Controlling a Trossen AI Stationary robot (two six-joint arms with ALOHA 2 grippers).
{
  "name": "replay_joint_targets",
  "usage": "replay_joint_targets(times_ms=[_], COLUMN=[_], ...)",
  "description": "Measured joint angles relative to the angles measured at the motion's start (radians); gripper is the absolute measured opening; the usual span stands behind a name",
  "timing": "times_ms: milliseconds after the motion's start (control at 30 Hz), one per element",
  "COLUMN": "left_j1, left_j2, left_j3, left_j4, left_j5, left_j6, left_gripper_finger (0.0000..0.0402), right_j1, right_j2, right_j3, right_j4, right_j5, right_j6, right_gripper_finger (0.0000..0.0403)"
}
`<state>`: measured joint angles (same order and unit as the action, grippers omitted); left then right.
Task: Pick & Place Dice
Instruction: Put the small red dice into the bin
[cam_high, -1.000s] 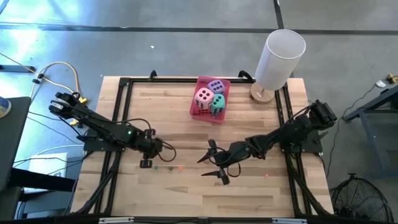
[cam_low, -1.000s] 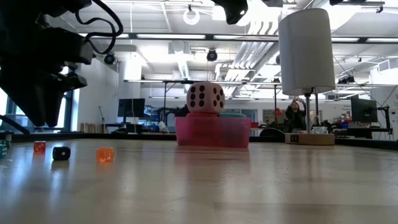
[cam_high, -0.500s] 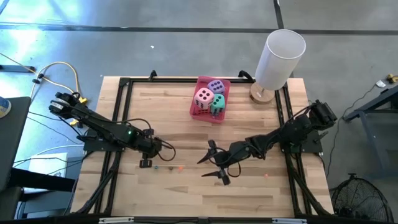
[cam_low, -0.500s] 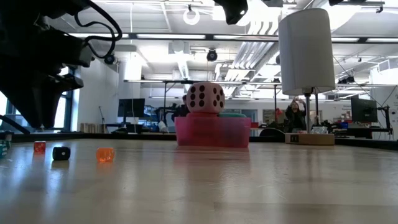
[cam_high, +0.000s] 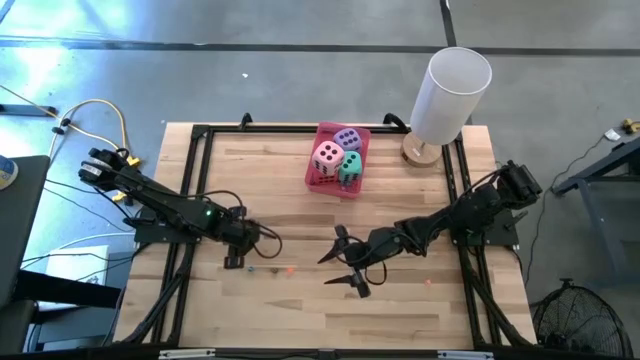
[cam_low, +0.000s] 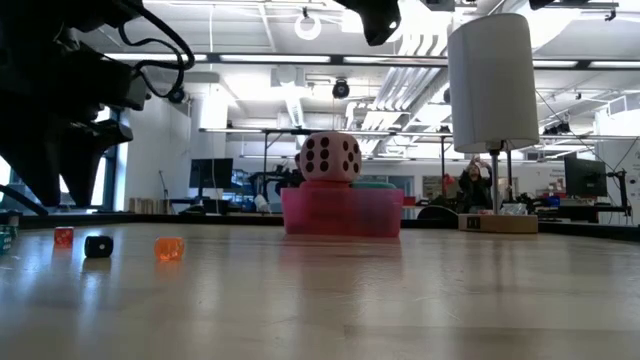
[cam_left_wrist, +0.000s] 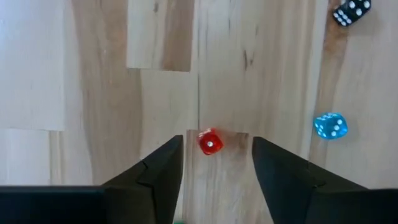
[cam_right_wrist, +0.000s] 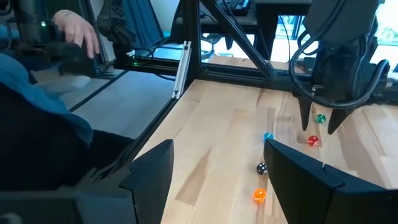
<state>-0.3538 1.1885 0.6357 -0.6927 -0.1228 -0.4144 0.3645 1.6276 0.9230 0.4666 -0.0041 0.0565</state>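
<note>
Nearby, left gripper (cam_left_wrist: 211, 171) jaws spread astride small red die (cam_left_wrist: 209, 142); right gripper (cam_high: 343, 262) jaws spread, empty.

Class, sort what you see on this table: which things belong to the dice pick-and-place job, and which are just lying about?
Job: pink die, purple die, teal die, pink tray, small blue die, small black die, small orange die, small red die, left gripper over it.
Lying about: white lamp.

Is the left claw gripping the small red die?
No: in the left wrist view the small red die lies on the wood between the open left claw, untouched.
</note>
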Motion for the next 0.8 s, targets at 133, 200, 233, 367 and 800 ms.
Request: replay_joint_targets(times_ms=[133, 200, 233, 367, 800], left_j1=[0.0, -0.003, -0.005, -0.006, -0.006], left_j2=[0.0, 0.0, 0.0, 0.0, 0.0], left_j3=[-0.001, -0.013, -0.025, -0.071, -0.103], left_j4=[0.003, 0.009, 0.007, 0.009, 0.116], left_j5=[-0.007, -0.008, -0.008, -0.036, -0.032], left_j6=[-0.003, -0.01, -0.016, -0.045, -0.039], left_gripper_finger=[0.0191, 0.0191, 0.0191, 0.0191, 0.019], right_j1=[0.002, 0.002, 0.002, 0.003, 0.002], right_j2=[0.0, 0.0, 0.0, 0.0, 0.0], right_j3=[0.0, 0.0, 0.0, 0.0, 0.0], right_j4=[-0.001, -0.001, 0.0, 0.006, 0.016], right_j5=[0.0, 0.0, 0.0, 0.0, 0.004], right_j6=[0.021, 0.022, 0.023, 0.026, 0.018], right_gripper_finger=[0.0243, 0.0243, 0.0243, 0.0243, 0.0243])
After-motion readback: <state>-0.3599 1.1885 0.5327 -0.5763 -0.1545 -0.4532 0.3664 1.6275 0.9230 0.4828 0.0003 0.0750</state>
